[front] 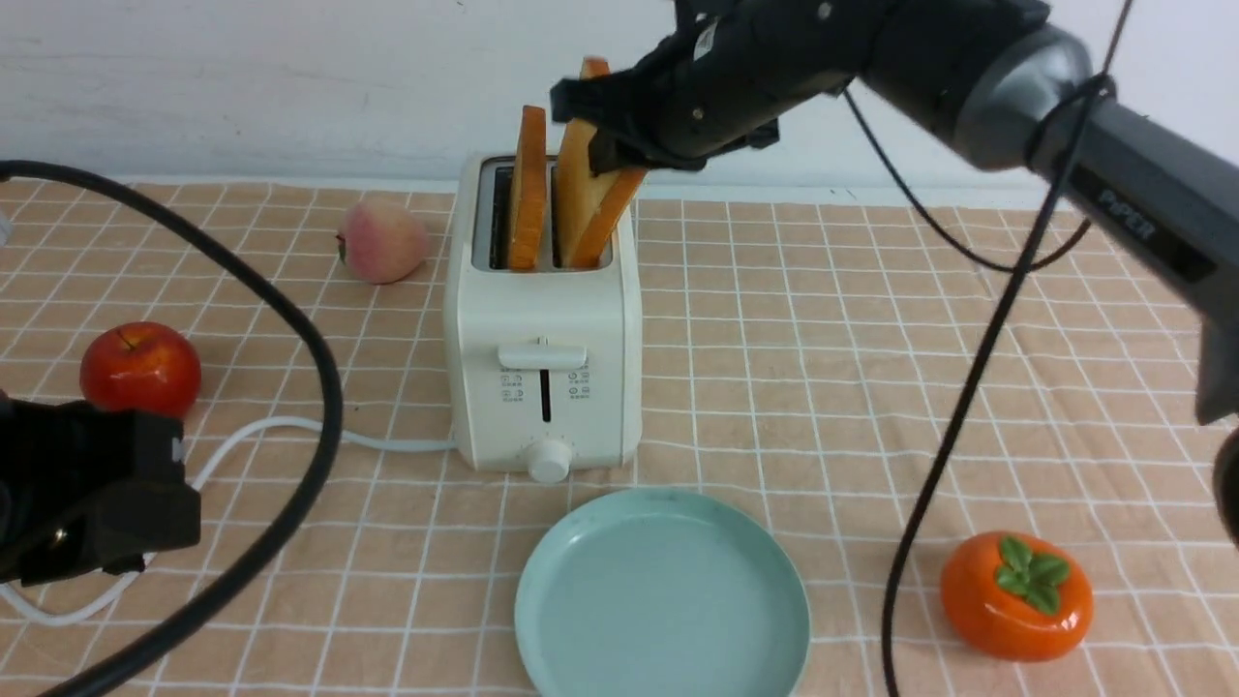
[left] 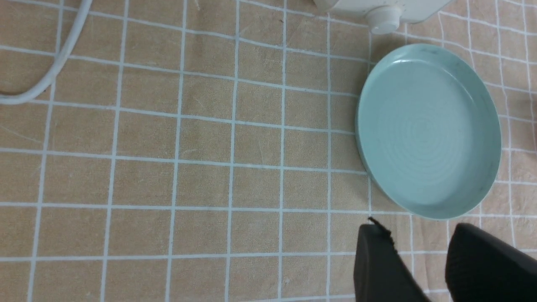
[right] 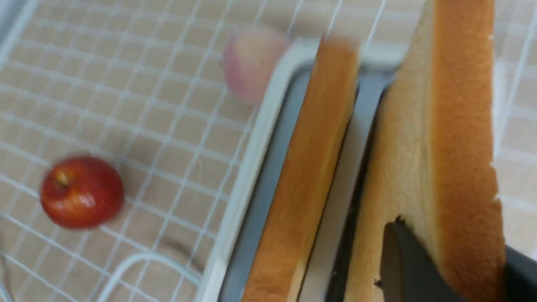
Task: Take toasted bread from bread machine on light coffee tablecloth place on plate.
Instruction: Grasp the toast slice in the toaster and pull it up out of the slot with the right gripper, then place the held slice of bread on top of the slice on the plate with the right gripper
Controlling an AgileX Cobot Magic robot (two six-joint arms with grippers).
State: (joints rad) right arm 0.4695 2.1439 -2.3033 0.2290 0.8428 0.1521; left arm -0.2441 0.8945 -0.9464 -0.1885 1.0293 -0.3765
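The cream-white bread machine stands on the light coffee tablecloth with two toast slices in its slots. The left slice stands upright. My right gripper is shut on the right slice, which is tilted and partly raised from its slot. In the right wrist view, dark fingers clamp that slice beside the other slice. The mint-blue plate lies in front of the toaster. My left gripper is open and empty, high over the cloth at the left, well away from the plate.
A red apple and a peach lie left of the toaster. An orange persimmon sits at the front right. The white power cord runs left from the toaster. Black cables hang from both arms.
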